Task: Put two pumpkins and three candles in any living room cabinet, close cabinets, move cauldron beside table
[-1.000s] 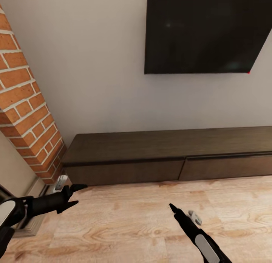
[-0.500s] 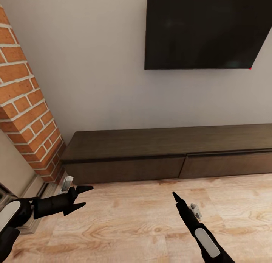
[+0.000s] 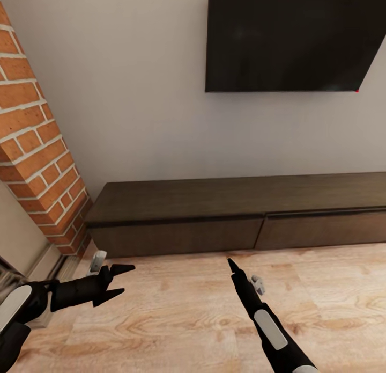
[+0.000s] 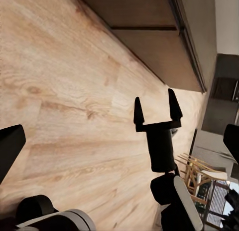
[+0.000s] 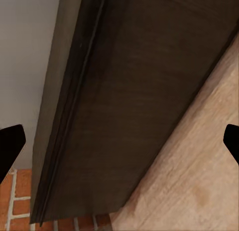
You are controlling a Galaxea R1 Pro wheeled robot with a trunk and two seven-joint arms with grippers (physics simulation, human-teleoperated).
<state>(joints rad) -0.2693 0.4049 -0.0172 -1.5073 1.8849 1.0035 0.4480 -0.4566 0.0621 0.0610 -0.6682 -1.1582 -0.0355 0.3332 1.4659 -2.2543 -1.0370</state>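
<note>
Pale grey wall point(image 3: 139, 94), plain, backing everything else.

Light wood-plank floor point(image 3: 177, 314), bare in front of the unit.

Large black flat screen point(image 3: 292, 37), wall-mounted above the unit, its upper and right parts cut off by the frame.

Red brick pillar point(image 3: 35, 142), slanting along the left edge, meeting the floor just beside the unit's left end.

Long low dark brown wooden cabinet point(image 3: 236, 214), standing against the wall. Two flat handleless fronts are visible, both flush and closed; its right end runs out of frame. The right wrist view looks closely along its front point(image 5: 149, 91).

Left gripper point(image 3: 119, 282), black, two fingers spread apart with nothing between them, held low over the floor near the pillar.

Right gripper point(image 4: 155, 107), black, seen from the left wrist view with fingers spread wide and empty. In the head view point(image 3: 232, 265) it points toward the seam between the two fronts, judged a reach to open one.

Small pale fitting point(image 3: 97, 261), part of the left gripper.

Drawer contents are hidden.
</note>
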